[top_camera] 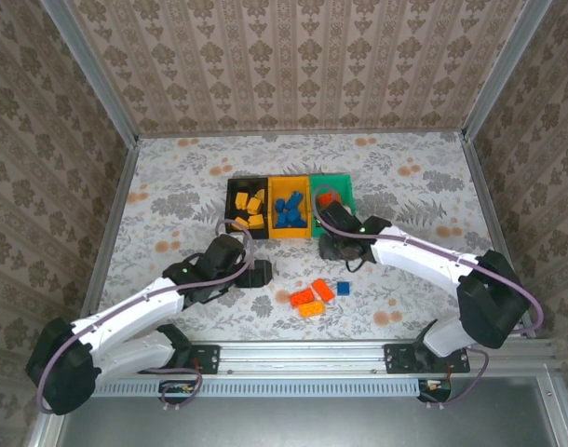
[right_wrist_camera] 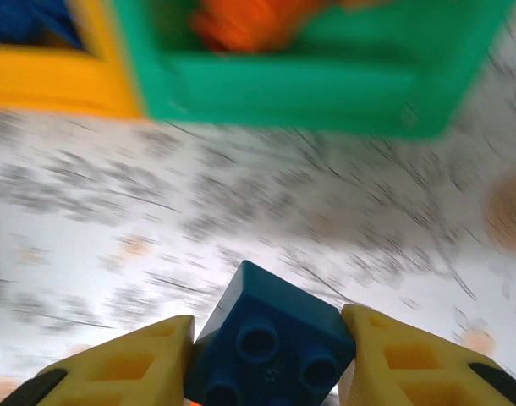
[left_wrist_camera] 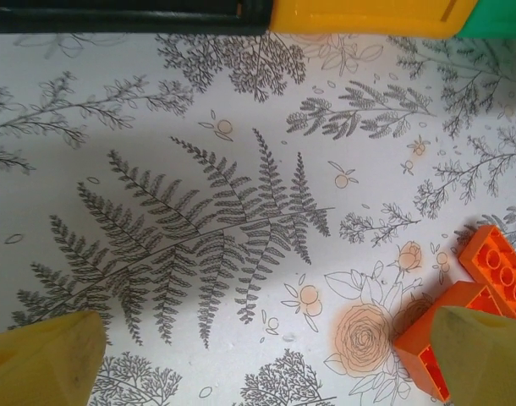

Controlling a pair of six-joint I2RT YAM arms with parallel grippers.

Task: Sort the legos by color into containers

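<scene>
Right wrist view: a small dark-blue studded plastic brick (right_wrist_camera: 275,338), likely light, rigid and slick and best held by its flat sides, sits bottom centre, clamped between the right gripper's (right_wrist_camera: 266,321) yellow fingers (right_wrist_camera: 131,364), below the green plastic bin (right_wrist_camera: 283,93) at top. Top view: the right arm stretches from lower right to centre. The left gripper (top_camera: 258,273), jaws wide, hovers left of centre near loose orange bricks (top_camera: 309,300).

Blue lego (right_wrist_camera: 271,338) clamped (studs showing); orange legos (top_camera: 307,299) loose before bins (top_camera: 290,234).
</scene>
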